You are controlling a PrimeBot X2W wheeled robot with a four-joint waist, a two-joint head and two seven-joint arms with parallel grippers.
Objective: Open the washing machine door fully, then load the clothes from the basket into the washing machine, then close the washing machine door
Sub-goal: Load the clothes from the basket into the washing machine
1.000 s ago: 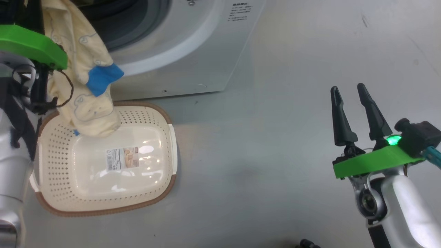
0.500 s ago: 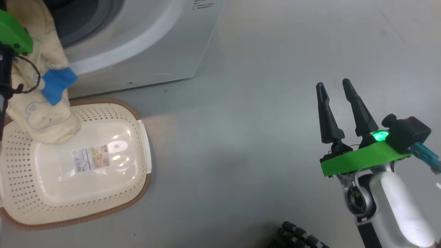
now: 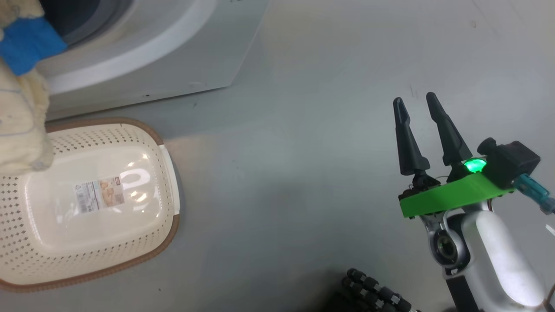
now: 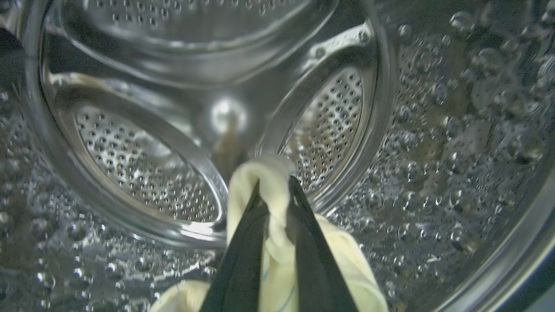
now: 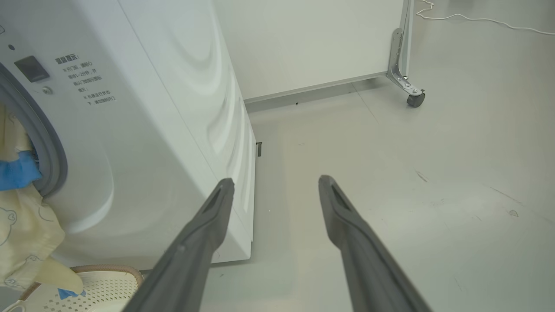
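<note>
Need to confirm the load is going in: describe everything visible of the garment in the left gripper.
The garment is soft cream-yellow fabric with faint bear outlines and a blue patch. The left gripper pinches a bunched fold between its dark fingers, inside the perforated steel drum. The rest hangs out of the washing machine opening, its lower end dangling over the basket; whether it touches the rim is unclear.

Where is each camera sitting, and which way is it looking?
Head view: on the robot's head, looking down at the basket and the front of the washing machine; the open right gripper shows lower right.
Left wrist view: on the left wrist, looking into the steel drum; the left gripper pinches a cream garment.
Right wrist view: on the right wrist, looking along its open fingers at the washing machine's side and the floor.
Head and right wrist views share the basket and garment.
</note>
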